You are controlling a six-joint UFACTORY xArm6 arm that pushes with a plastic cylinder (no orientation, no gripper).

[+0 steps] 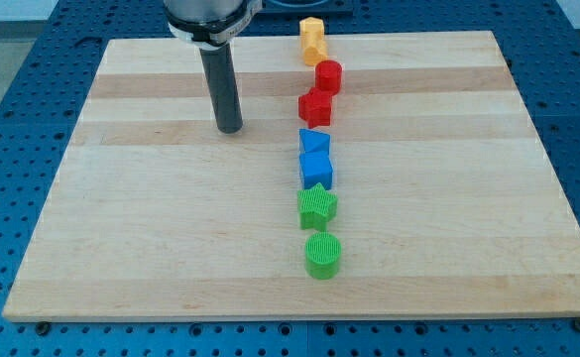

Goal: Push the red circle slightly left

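Observation:
The red circle [329, 75] stands near the view's top, in a column of blocks. My tip [230, 128] rests on the board to the left of that column, below and well left of the red circle, touching no block. Above the red circle are two yellow blocks [312, 40]. Just below it is a red star-like block [315, 106].
Further down the column are a blue triangular block [314, 143], a blue cube [316, 170], a green star [317, 207] and a green circle [322, 255]. The wooden board [121, 248] lies on a blue perforated table.

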